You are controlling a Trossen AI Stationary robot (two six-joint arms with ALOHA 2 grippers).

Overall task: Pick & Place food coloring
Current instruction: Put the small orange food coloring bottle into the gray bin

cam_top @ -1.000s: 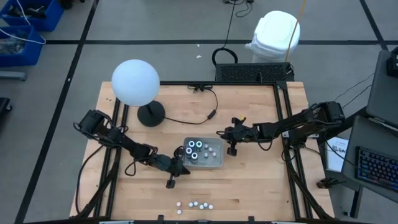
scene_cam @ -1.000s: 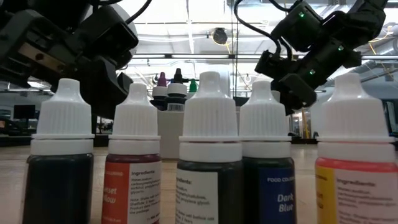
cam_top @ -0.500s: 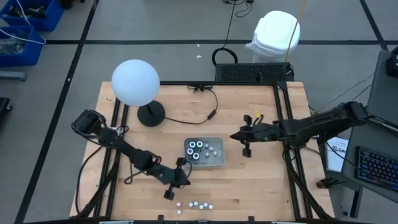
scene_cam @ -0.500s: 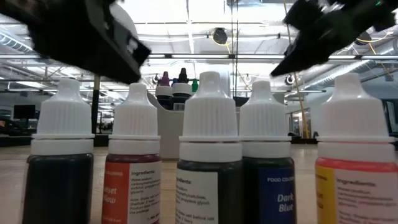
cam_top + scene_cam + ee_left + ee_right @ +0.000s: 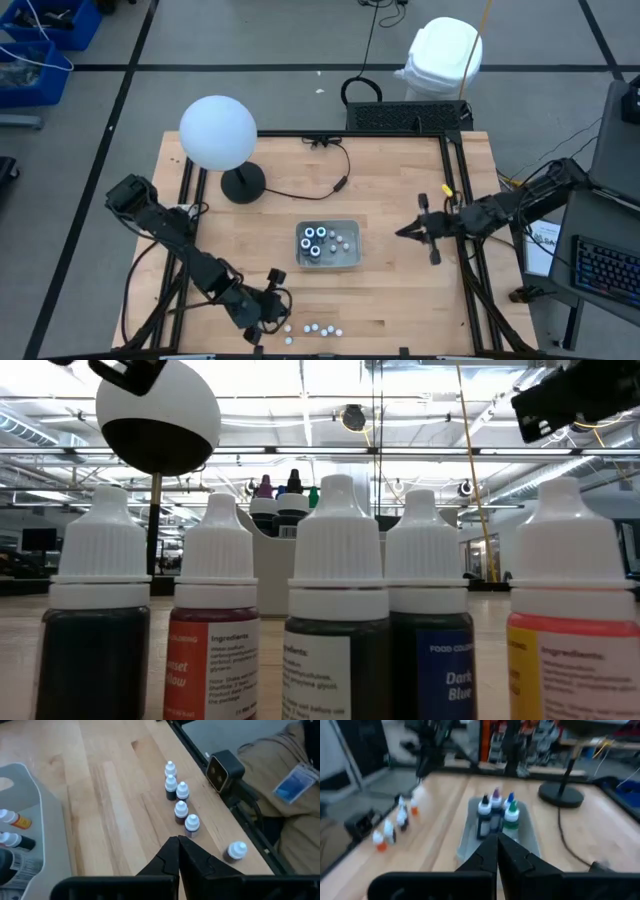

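Note:
Several small white-capped food coloring bottles (image 5: 312,328) stand in a loose row near the table's near edge, with two more (image 5: 236,851) apart from it; in the low view they fill the foreground (image 5: 337,610). More bottles and larger dark ones with coloured tips stand inside the grey tray (image 5: 348,262). My left gripper (image 5: 278,312) is shut and empty, well above the table just left of the row (image 5: 181,809). My right gripper (image 5: 400,232) is shut and empty, right of the tray, pointing at the tray's bottles (image 5: 495,812).
A white globe lamp (image 5: 218,132) on a black base stands at the far left, its cord running across the far side of the table. A small black camera (image 5: 224,769) sits at the near edge beside the row. Bare wood lies between tray and row.
My left gripper has left the tray's near left corner and swung toward the near edge, ending higher up beside the loose row of bottles. My right gripper has drawn back from the tray's far right corner toward the table's right edge. No bottle has moved.

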